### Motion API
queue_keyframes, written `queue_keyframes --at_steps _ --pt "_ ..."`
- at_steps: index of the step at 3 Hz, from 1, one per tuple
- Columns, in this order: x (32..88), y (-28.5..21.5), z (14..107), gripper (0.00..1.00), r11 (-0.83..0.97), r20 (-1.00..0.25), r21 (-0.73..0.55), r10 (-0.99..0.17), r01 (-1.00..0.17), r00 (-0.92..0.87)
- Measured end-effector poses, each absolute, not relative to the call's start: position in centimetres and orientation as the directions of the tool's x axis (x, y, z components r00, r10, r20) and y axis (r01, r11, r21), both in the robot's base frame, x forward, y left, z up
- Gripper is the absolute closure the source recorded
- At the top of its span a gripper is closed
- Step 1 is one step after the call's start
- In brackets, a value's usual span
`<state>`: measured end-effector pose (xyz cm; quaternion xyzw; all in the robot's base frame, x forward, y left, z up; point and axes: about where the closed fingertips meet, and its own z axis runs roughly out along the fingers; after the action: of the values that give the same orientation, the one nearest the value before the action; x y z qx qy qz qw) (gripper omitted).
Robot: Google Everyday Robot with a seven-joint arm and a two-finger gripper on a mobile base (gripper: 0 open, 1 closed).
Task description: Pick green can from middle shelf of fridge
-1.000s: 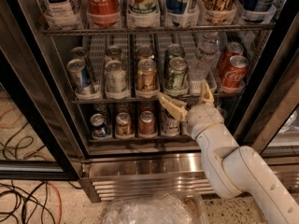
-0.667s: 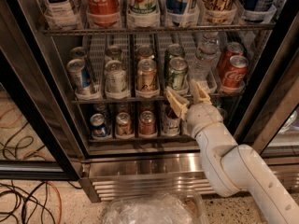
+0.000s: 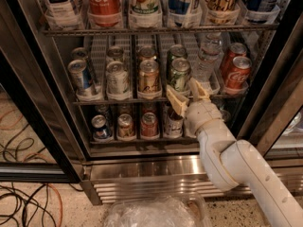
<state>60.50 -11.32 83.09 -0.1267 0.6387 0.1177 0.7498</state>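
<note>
The green can (image 3: pixel 179 74) stands at the front of its lane on the middle shelf (image 3: pixel 120 100) of the fridge (image 3: pixel 142 167), with a second green can (image 3: pixel 175 53) behind it. My gripper (image 3: pixel 187 94) is just below and in front of the green can, at the shelf's front edge. Its two tan fingers (image 3: pixel 176 101) are spread open and empty, one under the can, the other to the can's right. The white arm reaches in from the lower right.
On the middle shelf stand a blue can (image 3: pixel 81 76), a silver can (image 3: pixel 117 78), a gold-orange can (image 3: pixel 148 76), a small clear bottle (image 3: pixel 206 56) and red Coca-Cola cans (image 3: pixel 237 73). Cans fill the rack above. More cans (image 3: pixel 125 126) stand below. Cables (image 3: pixel 28 193) lie on the floor.
My gripper has moved slightly, staying just under the green can. The fingers stay open.
</note>
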Motion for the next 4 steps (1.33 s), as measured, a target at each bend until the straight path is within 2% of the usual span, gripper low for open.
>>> queue_keyframes --at_steps 4 --pt "65.9 -10.6 83.4 0.36 0.937 -0.983 -0.036 0.029 -0.349 0.180"
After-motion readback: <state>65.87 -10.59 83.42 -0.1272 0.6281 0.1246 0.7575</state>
